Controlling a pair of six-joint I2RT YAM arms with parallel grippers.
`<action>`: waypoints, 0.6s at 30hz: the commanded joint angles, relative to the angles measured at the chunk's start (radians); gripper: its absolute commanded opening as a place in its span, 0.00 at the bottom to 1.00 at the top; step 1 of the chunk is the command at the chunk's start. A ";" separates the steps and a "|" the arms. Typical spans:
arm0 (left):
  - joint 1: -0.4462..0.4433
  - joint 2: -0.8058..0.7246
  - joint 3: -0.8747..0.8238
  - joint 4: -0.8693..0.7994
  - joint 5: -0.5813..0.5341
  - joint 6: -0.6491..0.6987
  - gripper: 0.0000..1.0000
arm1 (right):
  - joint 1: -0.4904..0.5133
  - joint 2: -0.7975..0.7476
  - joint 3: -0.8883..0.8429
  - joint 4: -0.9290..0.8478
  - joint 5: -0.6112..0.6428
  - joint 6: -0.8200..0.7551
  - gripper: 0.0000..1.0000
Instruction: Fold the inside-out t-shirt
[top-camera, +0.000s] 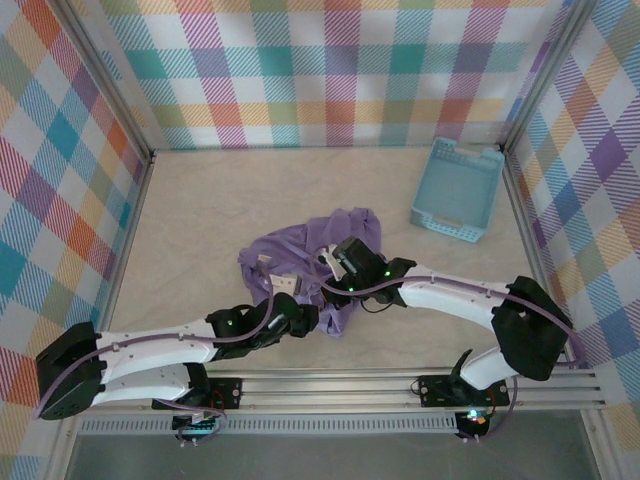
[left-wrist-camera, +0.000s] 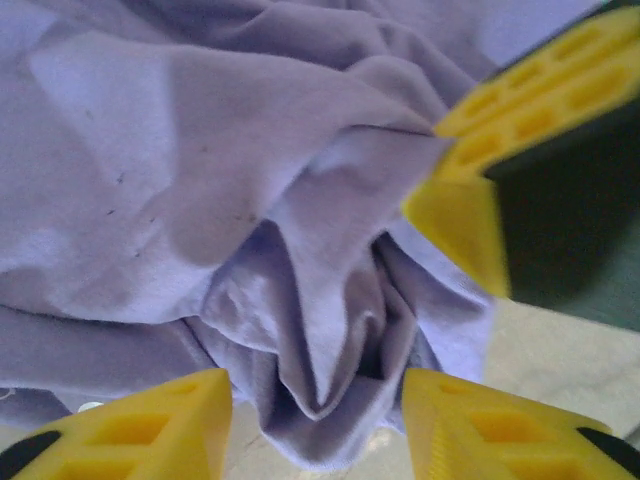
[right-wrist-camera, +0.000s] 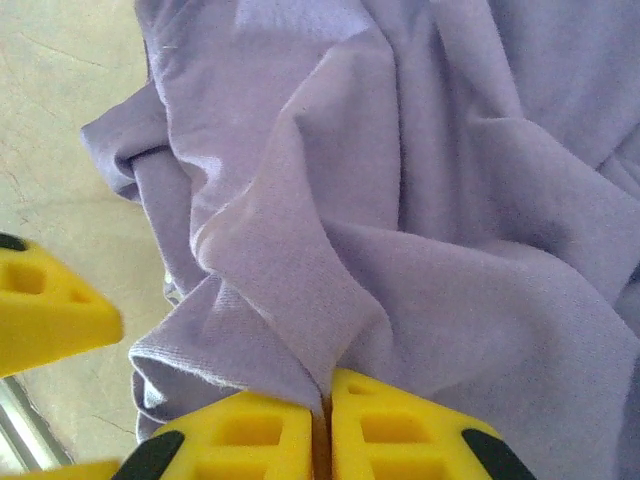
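The lavender t-shirt (top-camera: 310, 250) lies crumpled in a heap at the middle of the table. My right gripper (right-wrist-camera: 325, 400) is shut on a fold of the t-shirt (right-wrist-camera: 400, 200), with the cloth pinched between its yellow fingers; from above, the right gripper (top-camera: 330, 262) sits at the heap's near side. My left gripper (left-wrist-camera: 315, 392) stands open at the heap's near left edge. A hanging fold of the t-shirt (left-wrist-camera: 300, 300) lies between its spread yellow fingers (left-wrist-camera: 150, 430) without being pinched. From above, the left gripper (top-camera: 276, 276) is just left of the right one.
A light blue slotted basket (top-camera: 458, 190) stands at the back right by the wall. Checked walls close in the table on three sides. Bare tabletop (top-camera: 190, 220) lies left of and behind the shirt. The two grippers are very close together.
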 joint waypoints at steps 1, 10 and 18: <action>0.014 0.030 0.039 0.028 0.005 -0.029 0.39 | 0.013 -0.033 -0.014 0.034 0.016 -0.022 0.13; 0.019 0.070 0.051 0.032 0.027 -0.029 0.19 | 0.019 -0.012 -0.009 0.029 0.045 -0.023 0.12; 0.019 0.032 0.041 -0.016 0.039 -0.018 0.02 | 0.010 0.040 0.039 -0.038 0.175 0.018 0.09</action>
